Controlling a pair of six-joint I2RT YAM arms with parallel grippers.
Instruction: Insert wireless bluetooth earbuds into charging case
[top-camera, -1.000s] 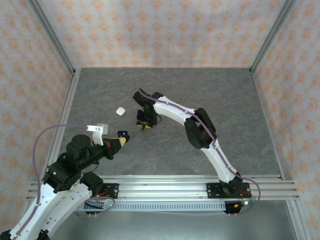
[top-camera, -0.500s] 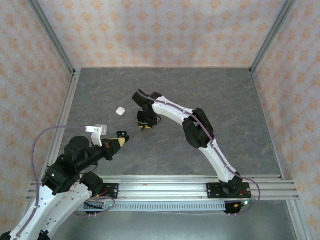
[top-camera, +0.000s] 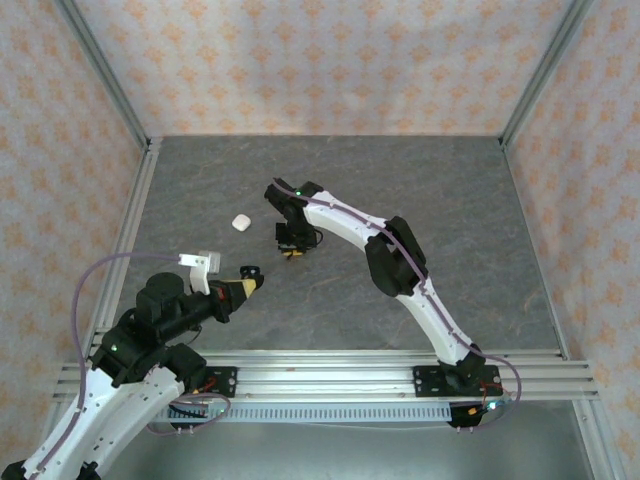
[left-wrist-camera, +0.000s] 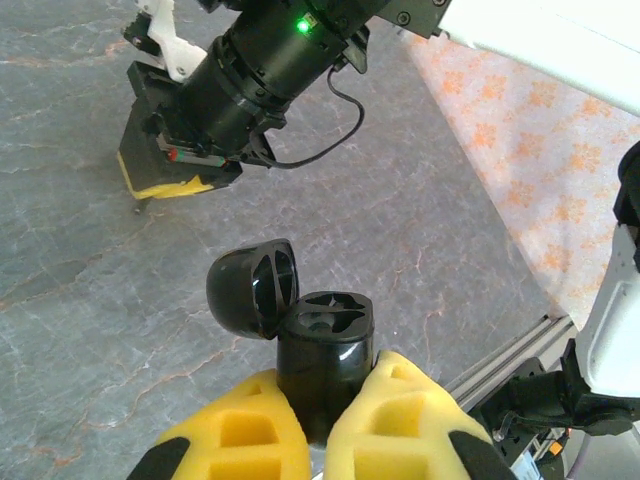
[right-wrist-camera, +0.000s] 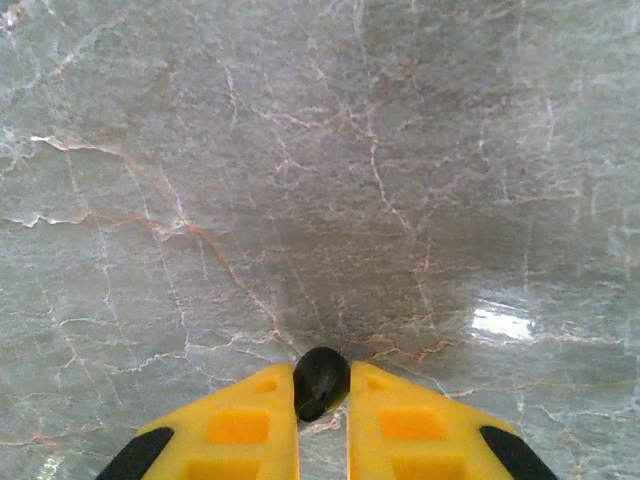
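The black earbud is tiny, light, hard and glossy, so it is likely to slip or twist out of a pinch. The safest hold looks to be across its rounded body, with only light pressure. It sits pinched between the tips of the right gripper, which is closed almost completely around it, low over the tabletop a little left of centre. Whether the earbud touches the surface I cannot tell.

Nearer the front edge on the left, the left gripper is clamped on the lower body of the black charging case. The case stands upright with its lid swung open and its sockets exposed. A small white object lies on the tabletop, left of the right gripper and apart from it.
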